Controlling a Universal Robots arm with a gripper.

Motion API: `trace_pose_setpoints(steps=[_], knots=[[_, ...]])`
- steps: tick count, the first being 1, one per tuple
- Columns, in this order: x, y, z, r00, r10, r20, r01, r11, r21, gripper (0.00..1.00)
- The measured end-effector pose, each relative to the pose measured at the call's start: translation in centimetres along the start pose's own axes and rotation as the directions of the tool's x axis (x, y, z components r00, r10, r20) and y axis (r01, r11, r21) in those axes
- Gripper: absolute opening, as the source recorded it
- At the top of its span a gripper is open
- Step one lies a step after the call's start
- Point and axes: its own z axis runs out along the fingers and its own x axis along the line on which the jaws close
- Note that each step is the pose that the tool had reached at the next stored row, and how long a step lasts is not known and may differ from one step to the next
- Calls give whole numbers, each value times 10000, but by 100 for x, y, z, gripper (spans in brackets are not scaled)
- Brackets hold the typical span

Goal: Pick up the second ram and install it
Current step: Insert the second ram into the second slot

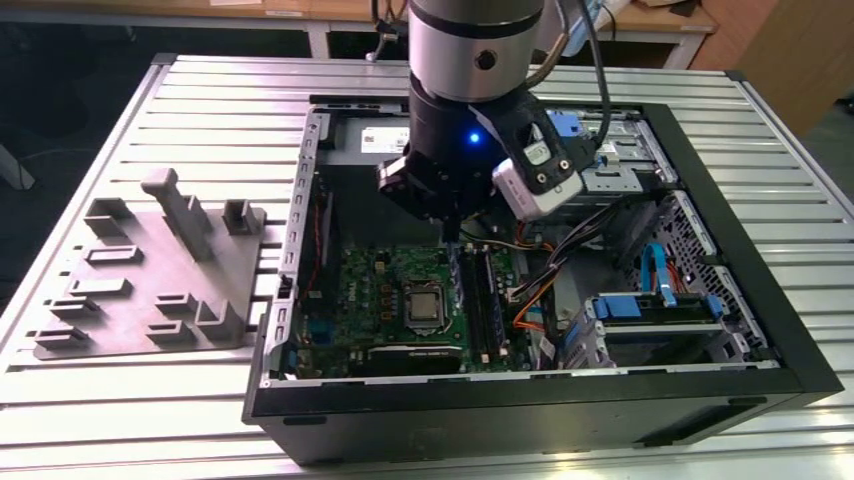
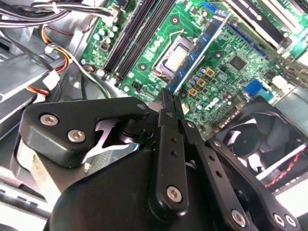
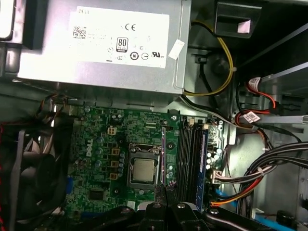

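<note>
One slim blue-green circuit strip, the second ram (image 2: 201, 48), is hanging over the glossy green motherboard (image 2: 231, 72), near the square metal processor socket (image 3: 143, 169). Matte black fingers of the gripper (image 2: 171, 102) are closing tight on the strip, and their bulk is hiding part of its length. An open black steel computer case (image 1: 747, 300) is sitting on the ribbed aluminium bench (image 1: 174, 110), with a moulded grey holder tray (image 1: 147, 290) lying beside it. The strip's chips are proving easy to make out.

Ribbed matt metal table (image 1: 200, 110), matt plastic tray (image 1: 134, 300) at nine o'clock, glossy motherboard (image 1: 367, 290), glossy second ram (image 2: 202, 48), matt black gripper (image 2: 169, 96).
</note>
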Motion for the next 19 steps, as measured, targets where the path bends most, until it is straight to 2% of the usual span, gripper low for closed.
trace_pose_setpoints(steps=[6, 15, 19], knots=[[-28, -4, 68, 10000, 15, -1, -15, 10000, 11, 11], [-169, -17, 115, 10000, 73, 2, -73, 10000, 12, 11], [-190, -20, 156, 9999, 101, 3, -101, 9999, 11, 11]])
